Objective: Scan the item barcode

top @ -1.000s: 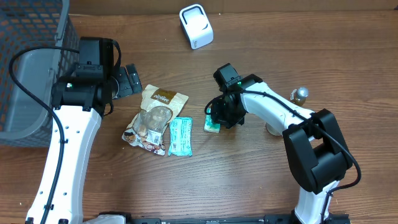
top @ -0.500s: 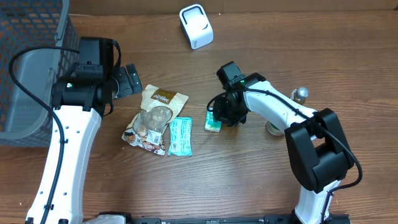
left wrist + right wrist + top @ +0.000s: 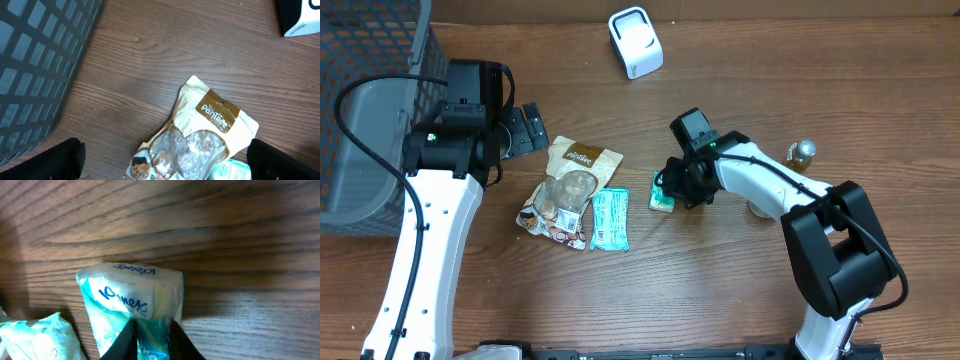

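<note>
1. Overhead, mid-table, the right gripper (image 3: 668, 190) half hides the tissue pack (image 3: 662, 201), which lies near a second pack (image 3: 610, 218) — well apart from the scanner (image 3: 635, 42).
2. Only the right wrist view shows its fingers (image 3: 122, 341) still slightly open at the pack's end.
3. Left wrist view alone shows the left gripper (image 3: 165, 155) spread wide above a snack pouch (image 3: 200, 135).

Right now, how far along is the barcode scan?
Done: the right fingers have reached the small teal-and-white Kleenex tissue pack. In hand: closing the fingers to grip it; the pack lies on the brown wooden table, apparently not lifted. Left: carry it to the white box-shaped scanner at the far edge and present its barcode. The left fingers are open, holding nothing.
</note>
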